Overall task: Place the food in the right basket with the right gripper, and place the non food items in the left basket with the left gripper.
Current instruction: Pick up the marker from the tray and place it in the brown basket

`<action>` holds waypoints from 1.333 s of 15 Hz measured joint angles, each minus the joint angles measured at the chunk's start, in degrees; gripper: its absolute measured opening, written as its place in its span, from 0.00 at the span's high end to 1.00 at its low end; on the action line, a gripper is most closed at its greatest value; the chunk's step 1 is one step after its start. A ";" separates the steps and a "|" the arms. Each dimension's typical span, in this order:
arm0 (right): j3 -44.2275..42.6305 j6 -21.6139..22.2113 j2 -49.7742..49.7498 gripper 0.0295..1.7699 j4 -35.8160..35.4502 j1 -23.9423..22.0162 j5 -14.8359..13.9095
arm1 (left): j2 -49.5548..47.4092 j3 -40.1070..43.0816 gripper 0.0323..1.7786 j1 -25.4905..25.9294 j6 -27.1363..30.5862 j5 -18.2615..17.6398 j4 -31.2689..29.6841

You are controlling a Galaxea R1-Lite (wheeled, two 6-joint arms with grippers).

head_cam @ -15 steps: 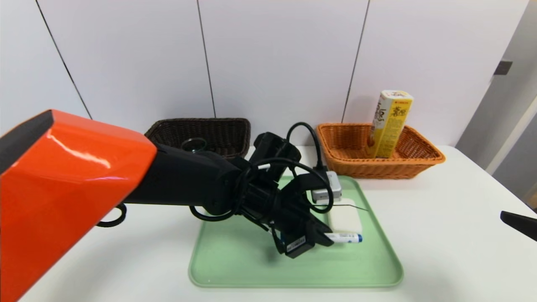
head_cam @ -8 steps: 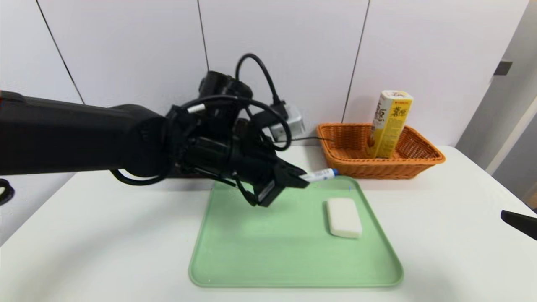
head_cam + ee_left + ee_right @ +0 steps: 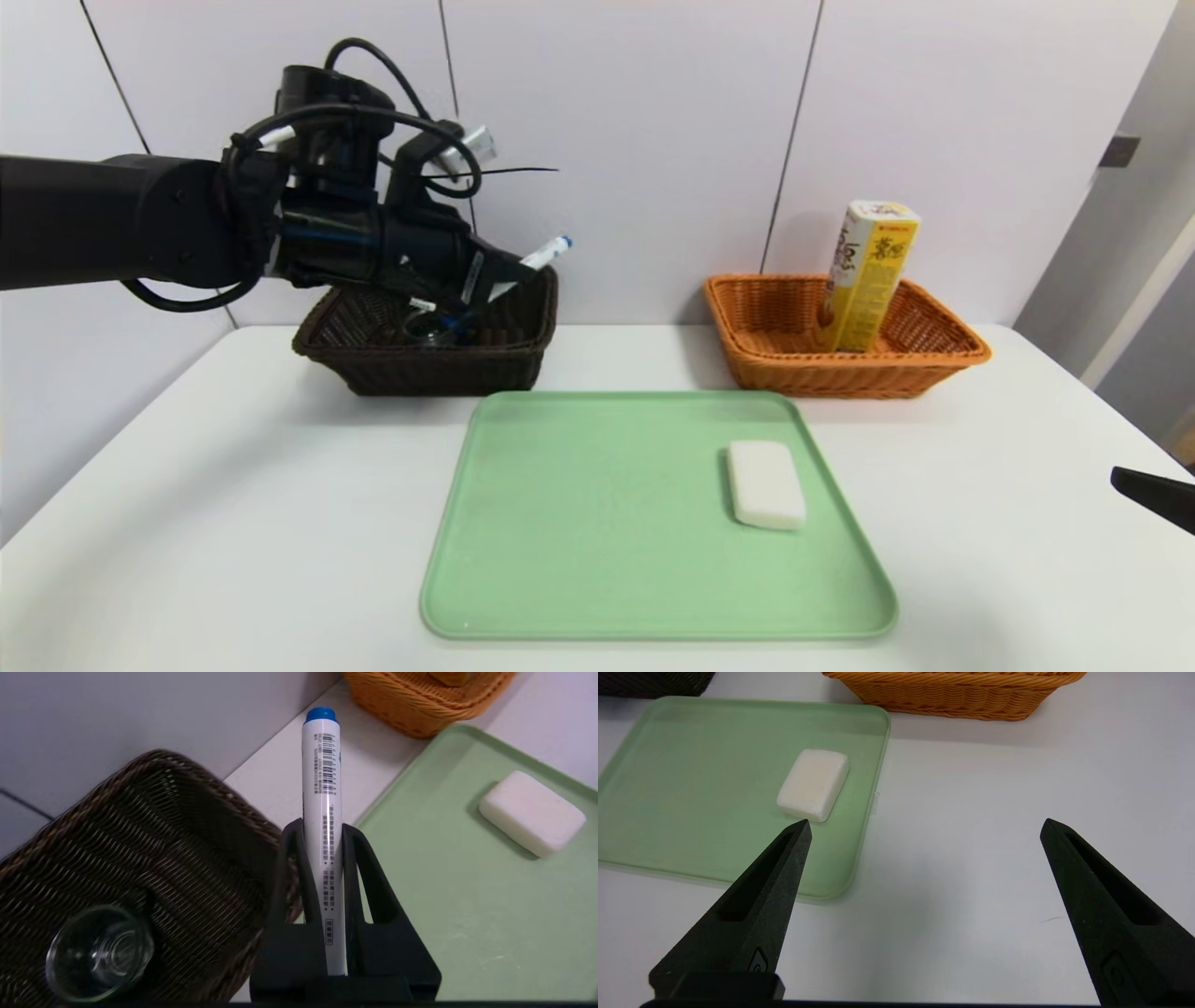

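A white surface (image 3: 233,523) carries a green tray (image 3: 607,560). At far left, the dark left basket (image 3: 420,359) is overhung by the left pincer (image 3: 509,271), clenched on a marker (image 3: 322,812). A white block (image 3: 766,483) is seen on the tray; the right pincer (image 3: 924,830) is spread wide at near right.

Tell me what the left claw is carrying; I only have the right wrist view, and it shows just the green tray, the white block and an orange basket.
Observer: The left claw is shut on a white marker with a blue cap, held above the dark brown basket.
Operator: Report what's already in that basket.
Observer: A small clear glass cup sits on its woven floor.
Operator: Check the orange basket's contents; I see only its wall.
Observer: A tall yellow snack box stands inside the orange basket, leaning slightly.
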 joint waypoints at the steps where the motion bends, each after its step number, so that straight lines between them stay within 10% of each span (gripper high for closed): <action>1: 0.09 0.00 0.00 0.04 0.05 -0.02 -0.07 | 0.71 -0.41 0.92 1.65 -0.67 0.00 0.00; 20: 0.28 -0.02 -0.17 0.04 0.17 -0.05 -0.16 | 15.91 -8.50 0.92 8.07 -0.59 0.02 0.00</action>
